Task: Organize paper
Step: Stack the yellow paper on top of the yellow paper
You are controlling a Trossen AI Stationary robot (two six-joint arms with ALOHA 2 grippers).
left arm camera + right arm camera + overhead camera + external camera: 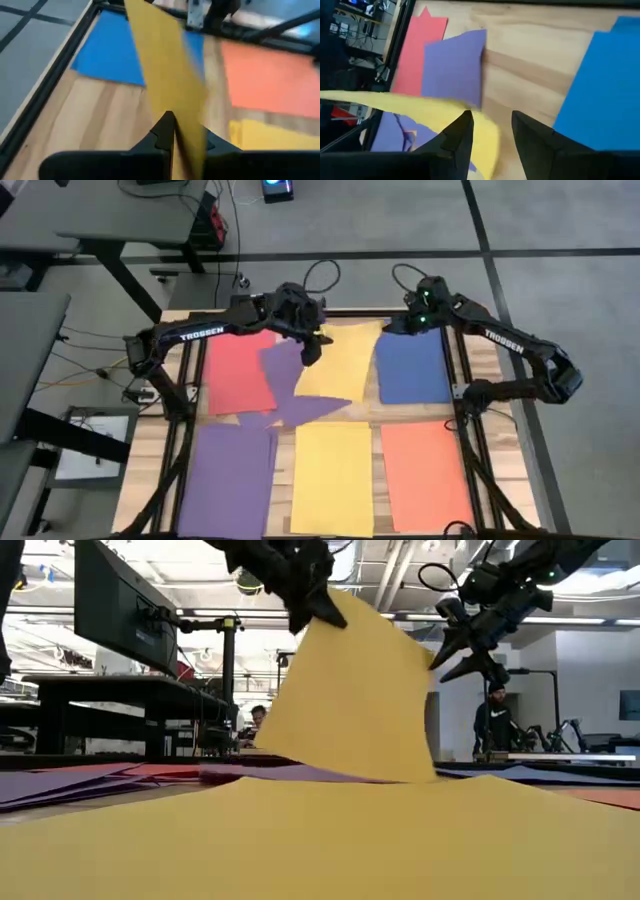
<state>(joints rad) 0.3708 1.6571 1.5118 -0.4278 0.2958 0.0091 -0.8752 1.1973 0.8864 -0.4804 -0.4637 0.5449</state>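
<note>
A yellow sheet of paper (350, 700) stands tilted up over the table's far middle. My left gripper (312, 348) is shut on it. My right gripper (450, 655) is open at the raised sheet's right edge, and in the right wrist view the sheet (420, 107) passes by one finger. Flat on the table lie a red sheet (238, 372), loose purple sheets (285, 380), a blue sheet (413, 367), a purple sheet (225, 475), a second yellow sheet (332, 475) and an orange sheet (425, 475). My left gripper pinches the yellow sheet's raised upper corner (335, 615) between its two fingers, the edge running between them (175, 135). The sheet slopes down from the hold, and its lower edge (390, 775) rests on the papers on the table. Whether my right gripper touches the sheet, I cannot tell.
Black frame rails (190, 380) run along the table's left and right sides. Bare wood (530, 75) shows between the purple and blue sheets. Desks and people stand in the room beyond the far edge.
</note>
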